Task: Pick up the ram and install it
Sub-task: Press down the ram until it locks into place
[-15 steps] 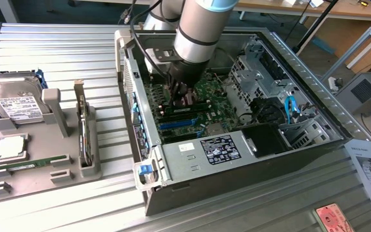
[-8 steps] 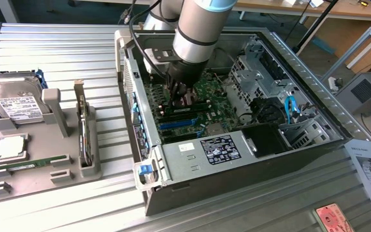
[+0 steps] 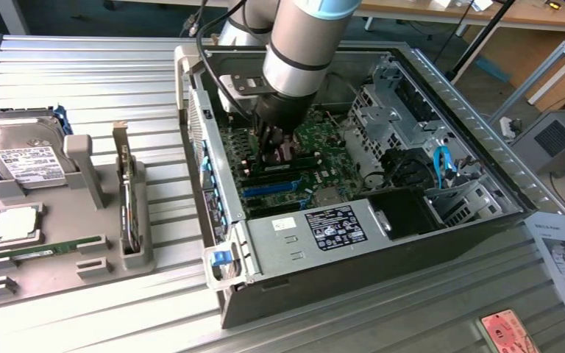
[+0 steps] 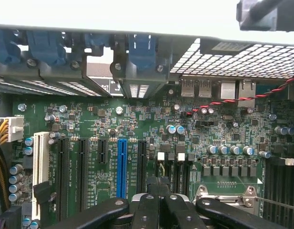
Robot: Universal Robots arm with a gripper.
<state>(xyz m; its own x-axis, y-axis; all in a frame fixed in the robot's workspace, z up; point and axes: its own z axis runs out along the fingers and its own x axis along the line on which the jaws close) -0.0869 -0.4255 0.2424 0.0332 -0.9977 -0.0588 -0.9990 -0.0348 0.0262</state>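
Observation:
The ram [image 3: 43, 250], a long thin green stick, lies flat in a slot of the grey holder tray [image 3: 106, 266] on the exterior view's left, far from the arm. My gripper [image 3: 271, 144] is down inside the open computer case [image 3: 293, 250], just above the green motherboard [image 3: 317, 136]. In the wrist view its black fingers [image 4: 146, 210] are pressed together, so the gripper [image 4: 159, 202] is shut with nothing visible between them. They hover over the motherboard [image 4: 137, 129], between the blue expansion slot [image 4: 121, 167] and the metal processor socket frame [image 4: 228, 193].
The tray also carries a hard drive [image 3: 23, 154], a square silver processor chip [image 3: 15, 224] and an upright card [image 3: 126, 195]. Case walls, a drive cage [image 3: 396, 118] and cables [image 3: 400, 169] hem in the arm. Dark memory slots [image 4: 280, 186] lie beside the socket.

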